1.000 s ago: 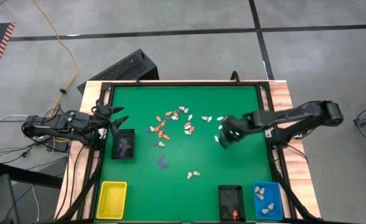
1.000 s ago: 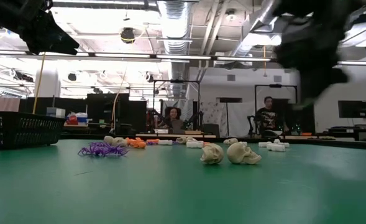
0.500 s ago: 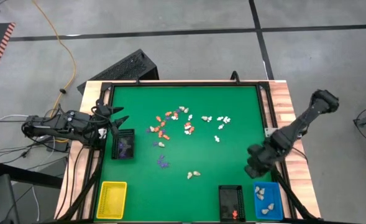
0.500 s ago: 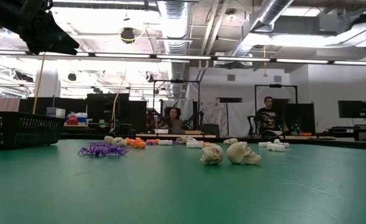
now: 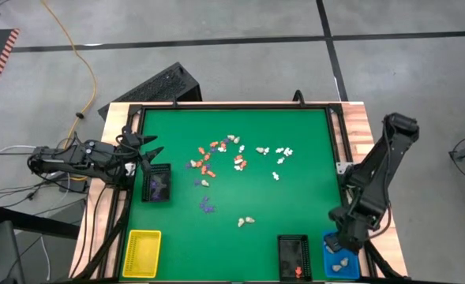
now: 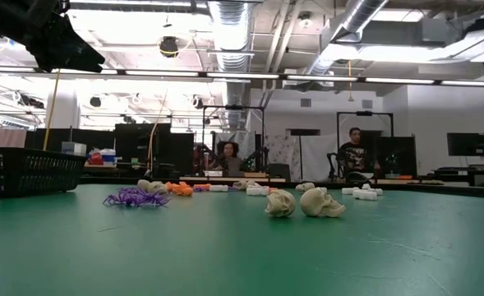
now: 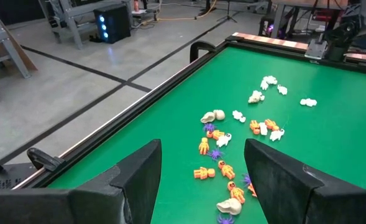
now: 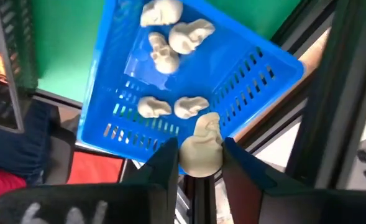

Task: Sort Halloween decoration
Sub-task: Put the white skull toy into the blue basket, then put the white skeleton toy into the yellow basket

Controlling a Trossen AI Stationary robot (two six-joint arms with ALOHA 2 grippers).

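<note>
The right arm reached from its base at the table's right edge toward the near right corner, bent at the elbow, with the right gripper (image 8: 199,163) pointed down over the blue tray (image 5: 328,238). Its fingers (image 8: 163,165) pinched a cream skull (image 8: 202,149) between them, hanging just above the tray's rim. Five more cream skulls lay inside the tray (image 8: 232,56), three grouped at one end and two side by side nearer the gripper.

The left arm reached in high across the table's left edge, the left gripper (image 5: 148,147) aimed inward beside the black basket (image 5: 156,184). Its fingers (image 7: 281,174) were spread wide with nothing between them.

Most of the decorations (image 5: 216,156) were scattered over the middle of the green mat (image 5: 295,126): orange, white and cream figures in a loose band toward the far side, purple ones (image 5: 207,207) closer in, and a pair of cream skulls (image 5: 246,222) by themselves. From table height that pair (image 6: 303,202) sat in front, the purple ones (image 6: 135,197) to one side. A yellow tray (image 5: 141,252) sat at the near left corner and a black tray (image 5: 294,256) beside the blue one.
</note>
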